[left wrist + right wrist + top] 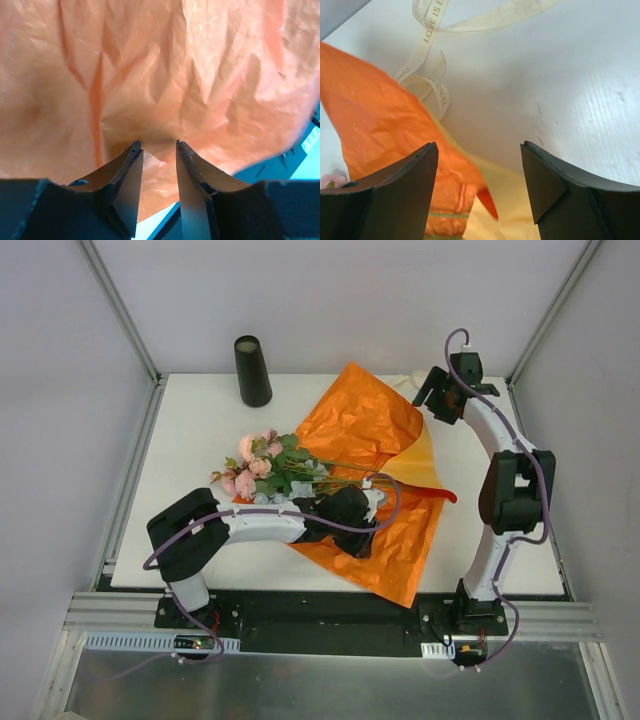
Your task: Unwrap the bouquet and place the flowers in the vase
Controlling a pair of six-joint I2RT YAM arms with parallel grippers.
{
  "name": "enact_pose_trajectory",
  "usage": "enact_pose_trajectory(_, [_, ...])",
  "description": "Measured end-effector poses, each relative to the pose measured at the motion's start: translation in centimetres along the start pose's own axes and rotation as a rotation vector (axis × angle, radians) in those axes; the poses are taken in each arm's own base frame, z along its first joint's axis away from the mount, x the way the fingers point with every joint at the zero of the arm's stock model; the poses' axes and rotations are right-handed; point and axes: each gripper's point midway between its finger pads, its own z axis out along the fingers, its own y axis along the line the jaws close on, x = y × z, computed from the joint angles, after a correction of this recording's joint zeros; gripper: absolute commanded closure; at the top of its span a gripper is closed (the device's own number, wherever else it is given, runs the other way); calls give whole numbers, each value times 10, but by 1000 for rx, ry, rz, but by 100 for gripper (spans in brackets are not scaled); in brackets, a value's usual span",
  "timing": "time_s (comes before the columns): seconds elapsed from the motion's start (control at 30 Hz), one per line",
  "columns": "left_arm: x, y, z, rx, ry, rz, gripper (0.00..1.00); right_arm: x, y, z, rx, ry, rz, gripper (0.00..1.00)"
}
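Orange paper point(372, 425) is seen spread open on the tabletop point(200, 440). The flowers point(265, 468) are laid at its left edge, heads to the left, stems running right toward the left tool point(156, 144). That tool is held with a narrow gap between its fingers, tips right at the paper, nothing seen clamped. The right tool point(479, 145) is spread wide and empty over bare tabletop, near the loose ribbon point(427, 35). The vase point(253, 370) is stood upright at the back, left of centre, apart from the flowers.
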Motion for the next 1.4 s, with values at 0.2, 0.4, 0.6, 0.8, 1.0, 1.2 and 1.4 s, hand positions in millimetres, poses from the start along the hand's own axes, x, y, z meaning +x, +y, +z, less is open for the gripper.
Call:
enact_pose_trajectory(0.2, [15, 2, 10, -27, -29, 9, 64, 6, -4, -78, 30, -15, -111, 27])
enact_pose_trajectory(0.4, [14, 9, 15, -47, -77, -12, 64, 71, -14, -112, -12, 86, -310, 28])
enact_pose_trajectory(0.6, [17, 17, 18, -72, -112, -37, 63, 135, -33, -104, -24, 238, -472, 25])
enact_pose_trajectory(0.8, [16, 18, 18, -92, -149, -55, 62, 152, -24, -96, -27, 240, -620, 26])
enact_pose_trajectory(1.0, [16, 17, 19, -104, -171, -73, 61, 157, -40, -85, 44, 225, -667, 29])
enact_pose_trajectory(1.2, [17, 15, 19, -115, -181, -85, 61, 164, -58, -72, 122, 235, -690, 36])
enact_pose_trajectory(1.4, [17, 14, 20, -130, -195, -116, 61, 160, -65, -67, 180, 212, -708, 57])
